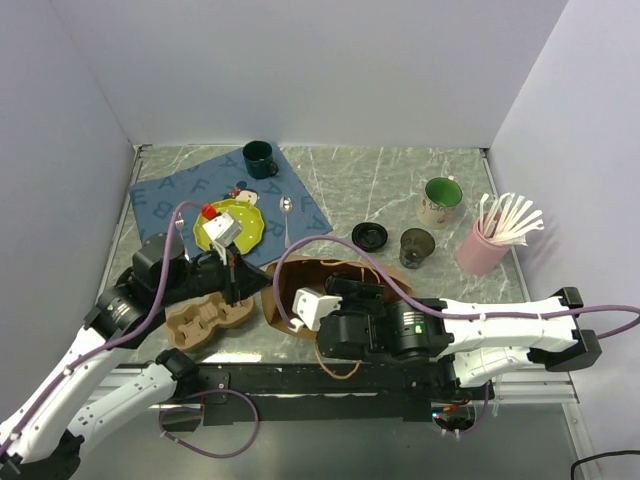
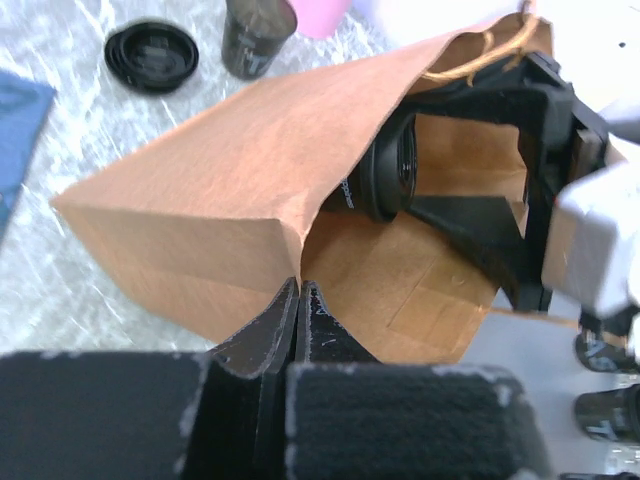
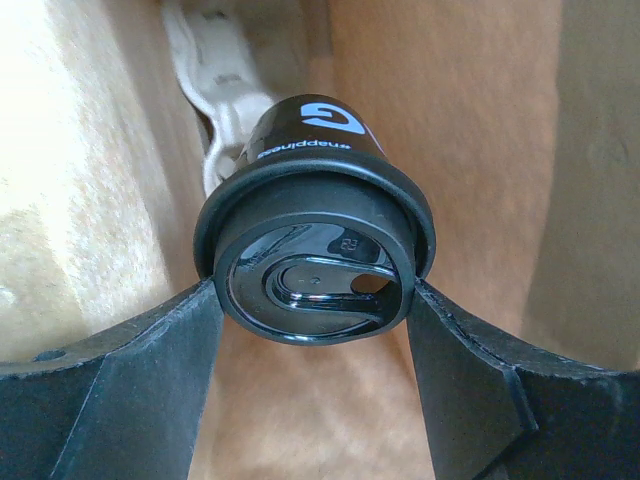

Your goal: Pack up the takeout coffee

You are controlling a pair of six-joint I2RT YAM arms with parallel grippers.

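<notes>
**Q:** What do we have here, taking the largest thing first?

**A:** On the tabletop we find a brown paper bag standing upright. Its mouth is turned upward, and the right arm reaches into it.

**Q:** How do the two sets of jaws stand?

**A:** The left jaws are clenched on the lip of the bag at a fold, as the left wrist view shows. We read this as holding the mouth open. The right jaws grasp the coffee cup from either side, pressing just under the rim of its black lid.

**Q:** Where, then, is the cup?

**A:** It is inside the bag, with brown paper on every side of it in the right wrist view. Its base points deeper in and its lid faces the opening. We cannot tell whether it touches the paper beneath it.

**Q:** Which step do we judge to be in hand?

**A:** Insertion, which is still under way. The cup is in the bag but not yet let go.

**Q:** And what does the next move call for?

**A:** We would bring the cup to rest against the paper and then loosen the right jaws. The right arm should draw straight back out, so that it does not snag the bag's lip or drag the cup along. Meanwhile the left jaws should hold the bag steady.
</notes>
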